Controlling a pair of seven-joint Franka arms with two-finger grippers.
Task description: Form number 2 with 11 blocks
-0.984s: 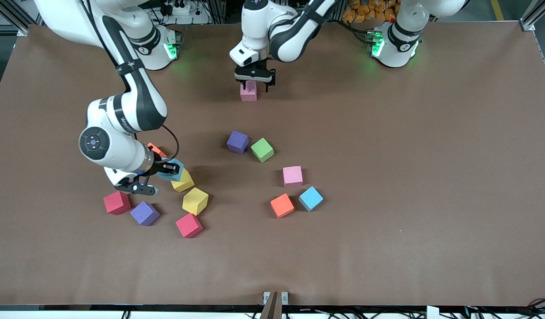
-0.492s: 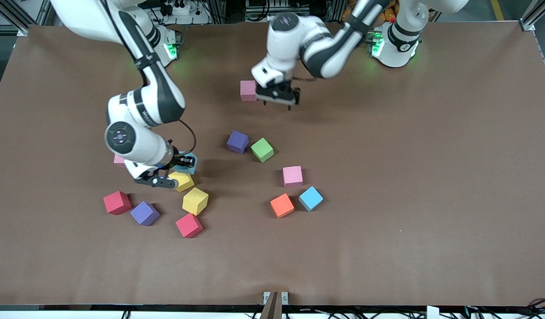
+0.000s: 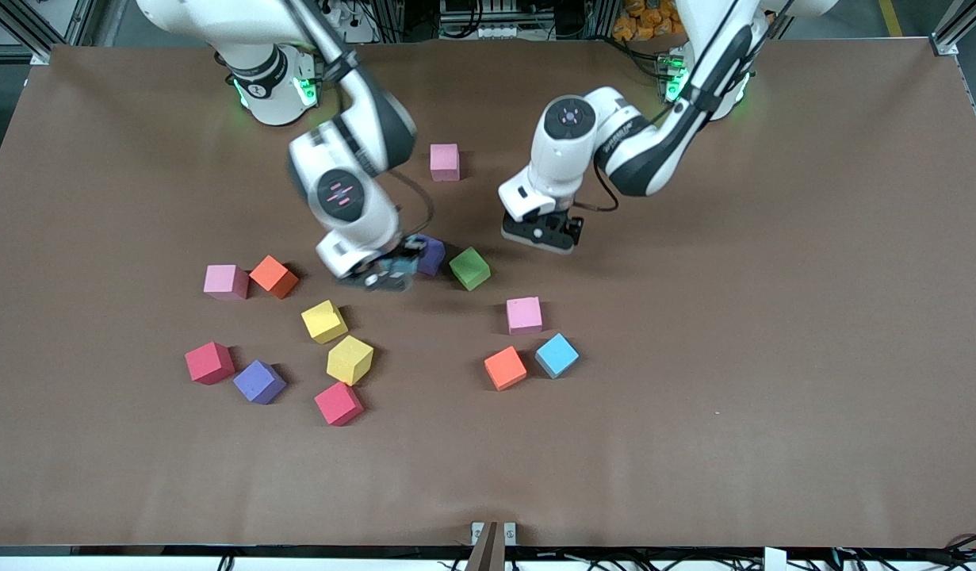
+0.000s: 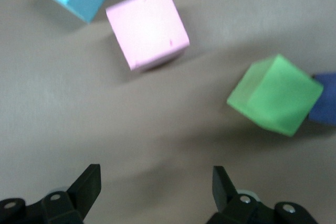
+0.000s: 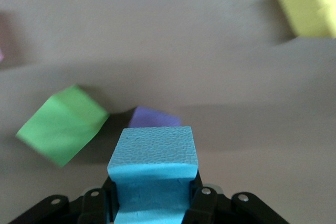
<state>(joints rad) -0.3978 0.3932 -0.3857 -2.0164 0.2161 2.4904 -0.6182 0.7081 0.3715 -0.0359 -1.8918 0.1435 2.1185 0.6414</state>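
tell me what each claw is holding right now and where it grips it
The right claw pinches a light blue foam cube by two opposite side faces. The left claw is open and holds nothing.

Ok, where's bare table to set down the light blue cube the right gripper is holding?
The right gripper holds the light blue cube over the crowded middle, by the purple cube and green cube. Bare table runs around the lone pink cube near the bases, and toward the left arm's end.
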